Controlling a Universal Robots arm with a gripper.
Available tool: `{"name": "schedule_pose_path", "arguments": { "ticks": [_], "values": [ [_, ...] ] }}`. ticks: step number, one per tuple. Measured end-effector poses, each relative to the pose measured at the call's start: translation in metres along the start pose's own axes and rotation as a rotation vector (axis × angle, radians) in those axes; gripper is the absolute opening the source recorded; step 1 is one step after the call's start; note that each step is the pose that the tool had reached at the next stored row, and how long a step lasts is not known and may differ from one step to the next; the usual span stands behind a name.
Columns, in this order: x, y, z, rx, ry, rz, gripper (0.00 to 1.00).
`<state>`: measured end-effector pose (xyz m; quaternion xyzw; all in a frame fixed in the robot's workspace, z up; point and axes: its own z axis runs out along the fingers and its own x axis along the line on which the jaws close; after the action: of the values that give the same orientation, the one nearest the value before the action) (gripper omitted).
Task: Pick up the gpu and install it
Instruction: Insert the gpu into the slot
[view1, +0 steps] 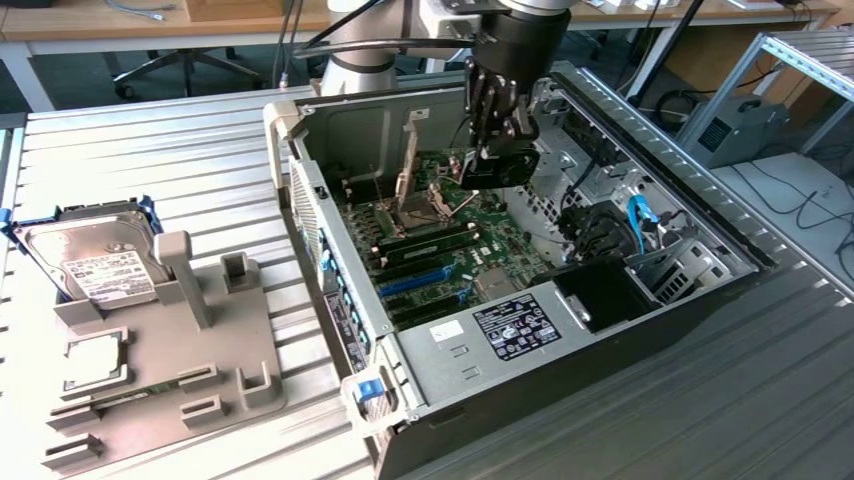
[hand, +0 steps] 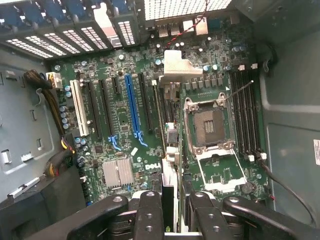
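My gripper (view1: 497, 150) is clamped on the gpu (view1: 502, 170), holding it edge-down inside the open computer case (view1: 694, 250), above the motherboard (view1: 441, 265). In the wrist view the card runs as a thin line out from between my fingers (hand: 150, 210), with its silver bracket (hand: 177, 67) at the far end, toward the case's rear wall. Its long axis lies parallel to the expansion slots, between the blue slot (hand: 132, 107) and the empty CPU socket (hand: 207, 120). I judge it is not yet seated. The board carries a white DELL mark (hand: 154, 165). The hard drive (view1: 87, 255) has a label too small to read.

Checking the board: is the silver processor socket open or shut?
Open: the silver square processor socket has its metal lid swung back, contacts exposed.
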<state>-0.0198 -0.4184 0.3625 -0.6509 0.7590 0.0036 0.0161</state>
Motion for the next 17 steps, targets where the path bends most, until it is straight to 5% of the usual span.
{"name": "schedule_pose_path", "arguments": {
  "ticks": [17],
  "values": [
    [0.0000, 0.0000, 0.0000, -0.0020, -0.0011, -0.070, 0.26]
  ]
}}
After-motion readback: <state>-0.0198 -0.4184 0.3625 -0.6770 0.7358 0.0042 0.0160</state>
